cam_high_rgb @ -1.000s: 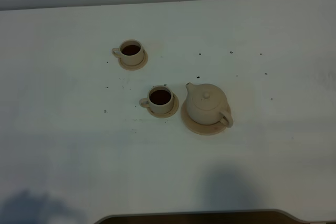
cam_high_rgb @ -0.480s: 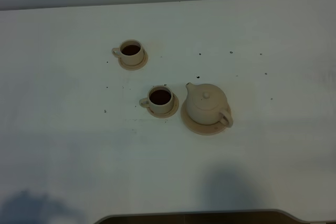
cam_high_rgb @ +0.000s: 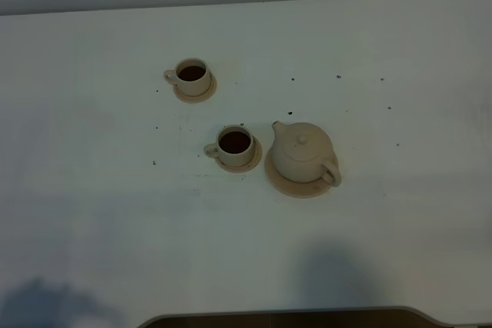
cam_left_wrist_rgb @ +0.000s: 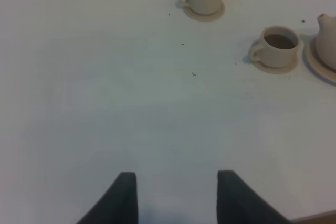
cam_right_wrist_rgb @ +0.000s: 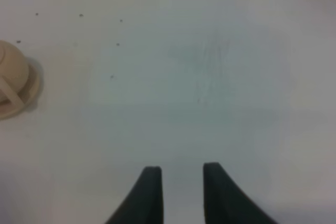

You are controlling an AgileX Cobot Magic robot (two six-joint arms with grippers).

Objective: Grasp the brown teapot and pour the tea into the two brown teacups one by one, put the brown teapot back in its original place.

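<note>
Teacups (cam_high_rgb: 192,73) (cam_high_rgb: 234,144) both hold dark tea; teapot (cam_high_rgb: 303,152) lidded.

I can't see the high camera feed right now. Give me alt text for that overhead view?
The brown teapot sits on its wide saucer on a white table, spout toward the nearer teacup. Both that cup and the farther teacup stand on small saucers and hold dark tea. No arm or gripper is in this view.
</note>
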